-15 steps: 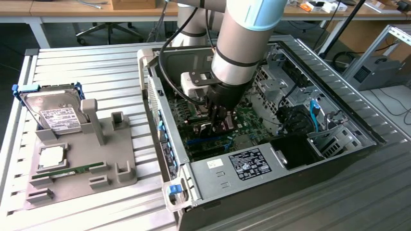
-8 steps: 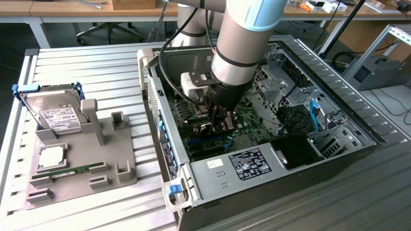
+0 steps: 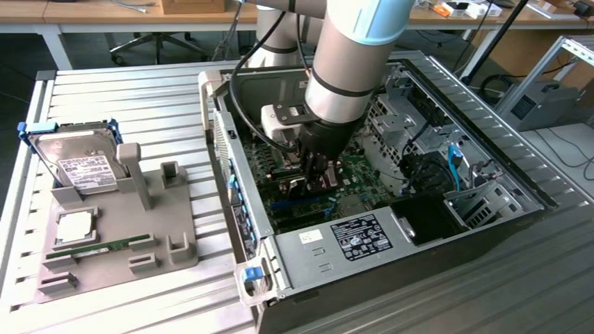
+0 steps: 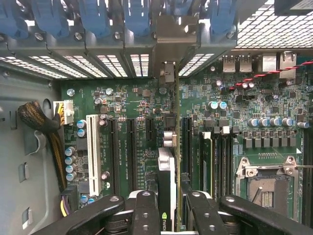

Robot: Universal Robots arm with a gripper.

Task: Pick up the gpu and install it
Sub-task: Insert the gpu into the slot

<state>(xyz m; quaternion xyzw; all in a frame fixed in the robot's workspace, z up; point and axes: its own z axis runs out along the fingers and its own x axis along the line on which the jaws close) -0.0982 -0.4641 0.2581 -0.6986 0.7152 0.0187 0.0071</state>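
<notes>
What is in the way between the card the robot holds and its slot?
Nothing visible is. The end effector holds the gpu edge-on, right at the motherboard slots. The cable bundle sits off to one side.

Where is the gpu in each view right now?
Exterior view: the gpu is held by the gripper inside the open case, over the motherboard.
Wrist view: the gpu is seen edge-on between the gripper fingers, over the expansion slots.
Shared landmark: the green motherboard.
</notes>
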